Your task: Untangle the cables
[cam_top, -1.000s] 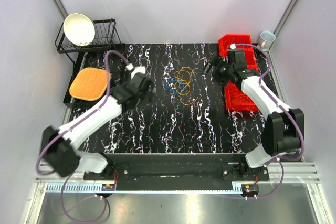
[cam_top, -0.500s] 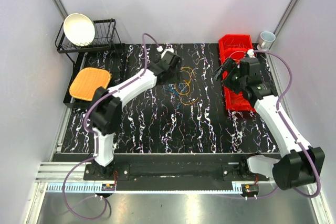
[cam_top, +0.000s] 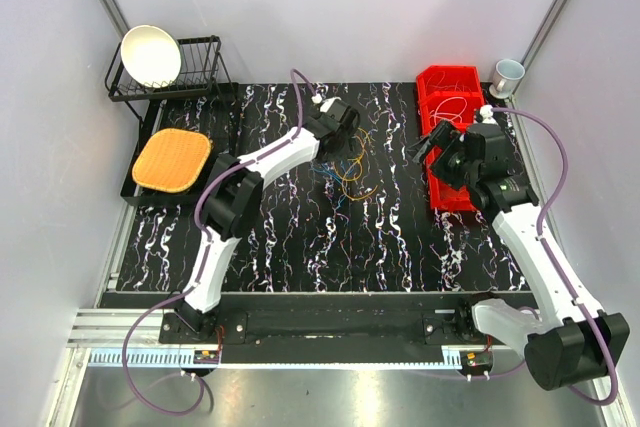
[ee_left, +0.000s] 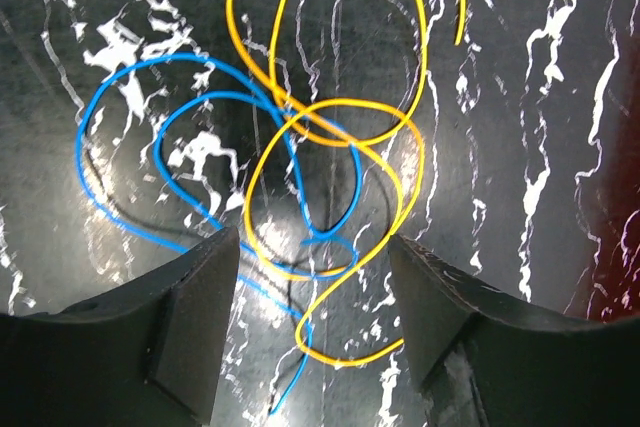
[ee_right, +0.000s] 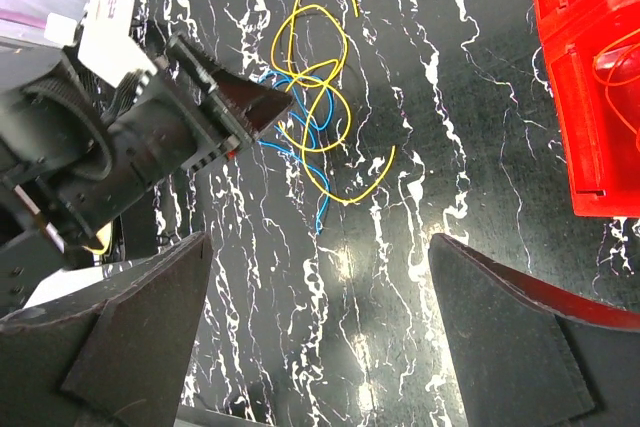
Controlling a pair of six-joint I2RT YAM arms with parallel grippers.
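The cables are thin yellow and blue wires tangled in loose loops (cam_top: 346,163) on the black marbled table. My left gripper (cam_top: 345,137) is open and hovers just over the pile's far side. In the left wrist view the yellow loops (ee_left: 400,127) and blue loops (ee_left: 130,82) lie between and beyond the open gripper (ee_left: 312,267). My right gripper (cam_top: 424,147) is open and empty, right of the pile, beside the red bin. The right wrist view shows the yellow wire (ee_right: 320,47), the blue wire (ee_right: 322,209) and the left gripper (ee_right: 250,107) beyond its own gripper (ee_right: 320,242).
Red bins (cam_top: 450,87) stand at the back right with thin wires inside; one bin's edge shows in the right wrist view (ee_right: 590,97). A mug (cam_top: 508,74) stands beyond them. A black rack with a white bowl (cam_top: 150,55) and an orange pad (cam_top: 172,159) are at the left.
My left arm has stretched forward and right, bringing its gripper over the cables. My right gripper has drawn back to the right, away from the pile toward the red bin.
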